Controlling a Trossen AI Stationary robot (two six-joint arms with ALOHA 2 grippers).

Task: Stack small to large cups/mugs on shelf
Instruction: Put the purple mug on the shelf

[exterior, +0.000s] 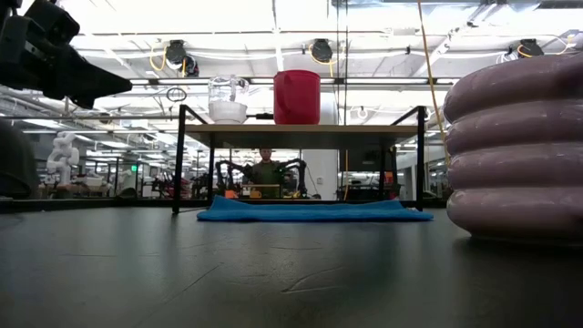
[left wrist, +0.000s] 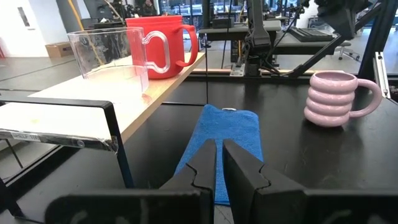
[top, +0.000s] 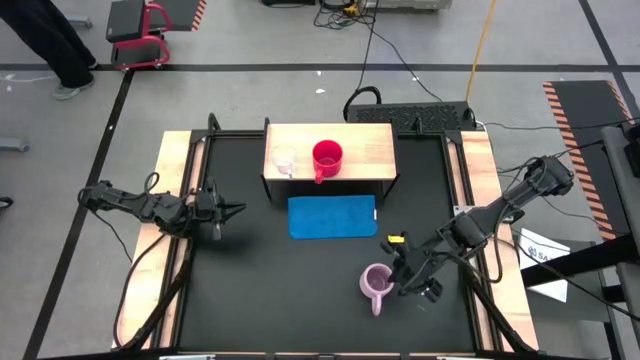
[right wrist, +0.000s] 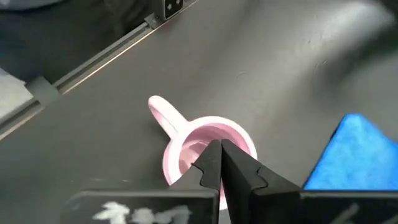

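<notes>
The small clear glass cup [top: 284,160] and the red mug [top: 327,156] stand side by side on the light wooden shelf [top: 365,145], the glass cup on the left. The ribbed lilac mug [top: 376,281] stands upright on the black table near the front right, its handle [right wrist: 163,115] toward the near edge. My right gripper [right wrist: 219,144] is shut just above the mug's rim, at its right side [top: 396,280]. My left gripper [left wrist: 219,144] is shut and empty, left of the blue mat [top: 332,217]. My right gripper's shut fingertips [right wrist: 211,155] stand over the lilac mug's rim [right wrist: 205,127], coming slanting down from the right. I cannot tell whether they touch it. The mug stands upright on the table.
The blue mat lies flat in front of the shelf. Wooden side rails [top: 175,200] run along the table's left and right edges. Free black tabletop lies between the mat and the near edge. A person [exterior: 266,171] shows in the room beyond the shelf.
</notes>
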